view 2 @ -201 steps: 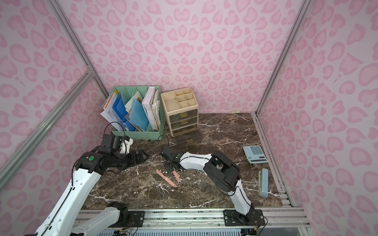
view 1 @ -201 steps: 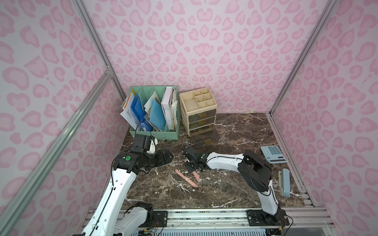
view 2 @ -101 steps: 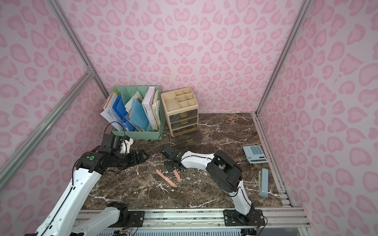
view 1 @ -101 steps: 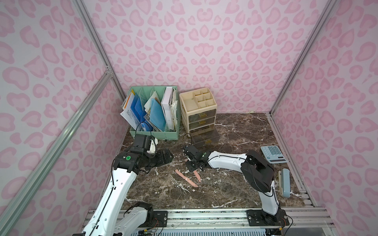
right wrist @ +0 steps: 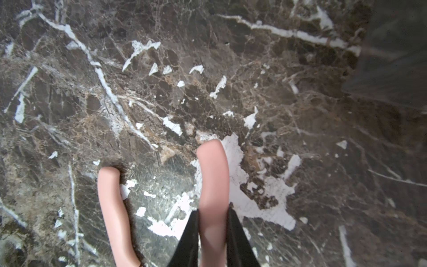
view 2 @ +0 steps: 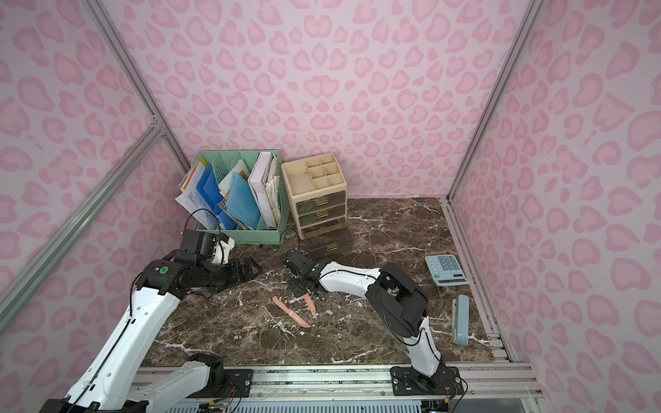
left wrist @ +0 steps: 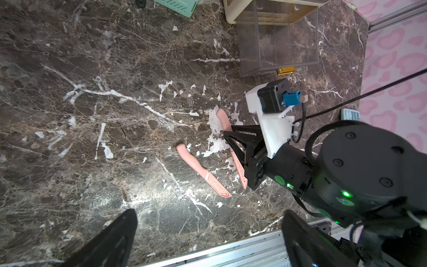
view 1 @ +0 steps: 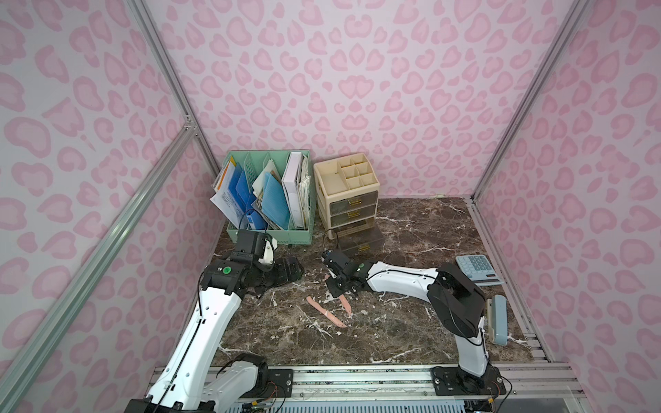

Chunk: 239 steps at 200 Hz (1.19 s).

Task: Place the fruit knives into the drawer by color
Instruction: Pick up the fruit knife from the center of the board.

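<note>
The right gripper point(right wrist: 213, 211) stays clamped on one pink knife point(right wrist: 211, 175), its handle poking out ahead, just as a second ago. Whether the blade has left the marble table point(view 1: 411, 229) I can't quite tell. The forearm lies low, stretched leftward, with the elbow raised and shifted only a touch. The second pink knife point(view 1: 326, 316) lies flat just beside it, and the open drawer point(view 1: 359, 239) sits close behind. The left gripper point(left wrist: 210, 215) hangs spread wide and empty.
</note>
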Available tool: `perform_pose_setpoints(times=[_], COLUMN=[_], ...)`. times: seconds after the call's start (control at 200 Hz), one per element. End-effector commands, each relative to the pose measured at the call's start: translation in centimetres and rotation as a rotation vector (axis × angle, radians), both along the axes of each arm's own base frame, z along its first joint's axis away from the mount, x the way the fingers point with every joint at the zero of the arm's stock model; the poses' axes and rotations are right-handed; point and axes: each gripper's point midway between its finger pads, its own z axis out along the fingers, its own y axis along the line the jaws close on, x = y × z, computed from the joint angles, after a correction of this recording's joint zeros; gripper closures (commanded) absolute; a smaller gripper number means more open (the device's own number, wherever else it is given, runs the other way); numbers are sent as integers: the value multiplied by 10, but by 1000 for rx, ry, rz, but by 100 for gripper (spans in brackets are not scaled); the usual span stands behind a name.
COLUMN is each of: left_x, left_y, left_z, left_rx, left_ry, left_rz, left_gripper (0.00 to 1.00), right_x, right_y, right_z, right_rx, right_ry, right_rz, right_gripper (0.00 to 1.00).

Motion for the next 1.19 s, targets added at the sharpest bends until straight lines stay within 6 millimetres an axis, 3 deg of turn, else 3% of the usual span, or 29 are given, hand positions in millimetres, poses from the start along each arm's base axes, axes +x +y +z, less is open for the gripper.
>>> perform_pose_setpoints(times=[0.0,0.25,0.52,0.86,0.99,1.02,1.19], left_x=[6,15,33,80,97,103,122], left_y=[-4,-5,-11,-32,-38,-40,-49], left_z=[5,9,17,32,32,42,47], left_rx=[-17,-18,-35,-101,-117,-120,-132], left_ry=[-19,-24,-34,-26,-32,-58,-76], left_rz=[-6,-10,-8,-37,-57,-62,-96], left_gripper=[1,1,1,1,1,1,1], right_x=[1,7,23,77,99,104,129], right_y=[0,0,-7,-40,-55,-58,-71], right_z=[6,25,62,104,114,116,122], right_rx=[13,51,129,235,279,291,362], right_ry=[2,1,0,28,62,72,141], right_rz=[-8,-29,-85,-279,-384,-410,-543], right_gripper=[85,85,85,84,84,84,82])
